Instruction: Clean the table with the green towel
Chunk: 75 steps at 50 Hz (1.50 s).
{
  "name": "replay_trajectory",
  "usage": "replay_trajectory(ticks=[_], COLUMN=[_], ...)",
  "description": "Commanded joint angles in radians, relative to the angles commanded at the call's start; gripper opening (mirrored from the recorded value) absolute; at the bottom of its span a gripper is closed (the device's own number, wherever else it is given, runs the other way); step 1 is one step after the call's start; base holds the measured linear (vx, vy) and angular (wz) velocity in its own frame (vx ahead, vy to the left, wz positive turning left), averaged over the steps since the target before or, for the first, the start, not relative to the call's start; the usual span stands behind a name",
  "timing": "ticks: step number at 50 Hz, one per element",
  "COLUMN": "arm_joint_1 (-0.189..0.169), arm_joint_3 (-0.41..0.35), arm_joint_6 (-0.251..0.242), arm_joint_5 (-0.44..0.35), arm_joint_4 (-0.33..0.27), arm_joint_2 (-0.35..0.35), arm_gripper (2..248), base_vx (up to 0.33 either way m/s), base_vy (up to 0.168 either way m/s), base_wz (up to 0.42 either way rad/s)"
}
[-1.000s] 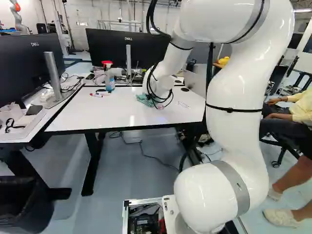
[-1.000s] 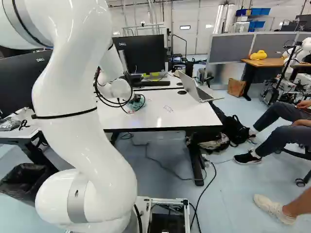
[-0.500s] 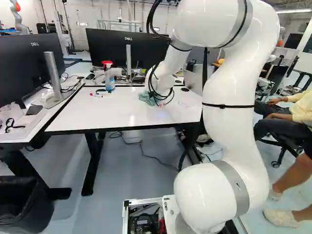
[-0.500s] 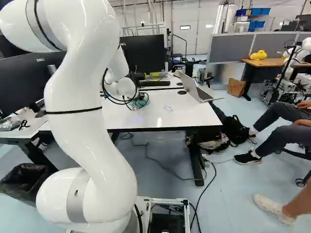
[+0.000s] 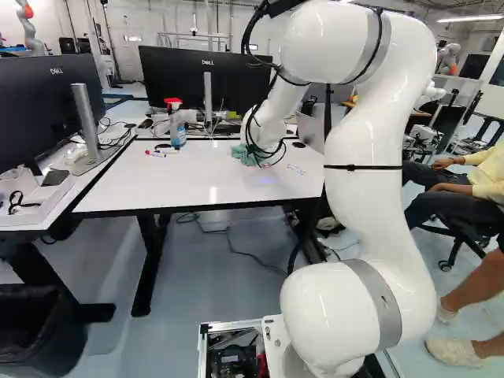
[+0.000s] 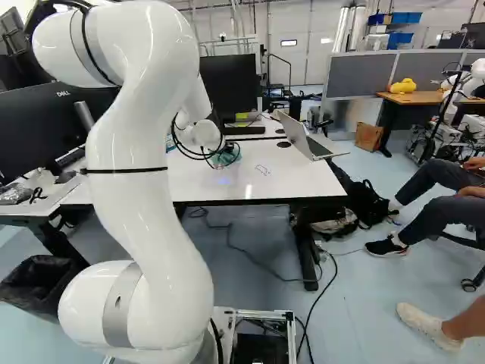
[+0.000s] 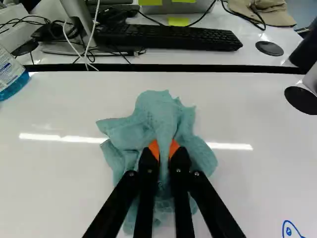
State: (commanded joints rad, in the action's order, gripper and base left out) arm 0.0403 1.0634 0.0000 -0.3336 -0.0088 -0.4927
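Observation:
My gripper (image 6: 215, 157) is low over the white table (image 6: 288, 182) in the right base view, partly behind cables. The green towel (image 6: 228, 154) bunches around its tip. In the wrist view the gripper (image 7: 164, 148) is shut on a fold of the towel (image 7: 156, 116), orange pads pressing from both sides. The rest of the cloth spreads ahead of, beside and under the fingers, on the tabletop. Blue drawn marks (image 7: 292, 230) lie on the surface to one side of the gripper; small marks (image 5: 296, 168) also show right of the towel in the left base view.
A spray bottle (image 5: 176, 126) and markers (image 5: 156, 153) are left of the towel. Behind it stand a monitor (image 5: 189, 79) and a keyboard (image 7: 168, 37). An open laptop (image 6: 307, 140) is at the table's right. Another robot (image 6: 462, 87) stands far right.
The gripper and towel have moved together to the right and slightly farther back across the table. My upper arm has swung with them. The base has stayed put.

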Motion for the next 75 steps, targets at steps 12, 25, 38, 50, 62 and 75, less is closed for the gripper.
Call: replay_trajectory(ticks=[12, 25, 38, 50, 62, 75], arm_joint_1=[-0.031, -0.027, 0.003, 0.034, 0.067, 0.103], arm_joint_3=[-0.021, -0.078, -0.123, -0.163, -0.201, -0.227], arm_joint_6=[0.0, 0.0, 0.0, 0.0, 0.0, 0.0], arm_joint_5=[0.0, 0.0, 0.0, 0.0, 0.0, 0.0], arm_joint_4=[0.0, 0.0, 0.0, 0.0, 0.0, 0.0], arm_joint_2=[0.016, 0.06, 0.095, 0.127, 0.157, 0.179], arm_gripper=[40, 40, 40, 40, 40, 40], base_vx=[0.0, 0.0, 0.0, 0.0, 0.0, 0.0], base_vy=[0.0, 0.0, 0.0, 0.0, 0.0, 0.0], base_wz=[0.0, 0.0, 0.0, 0.0, 0.0, 0.0])
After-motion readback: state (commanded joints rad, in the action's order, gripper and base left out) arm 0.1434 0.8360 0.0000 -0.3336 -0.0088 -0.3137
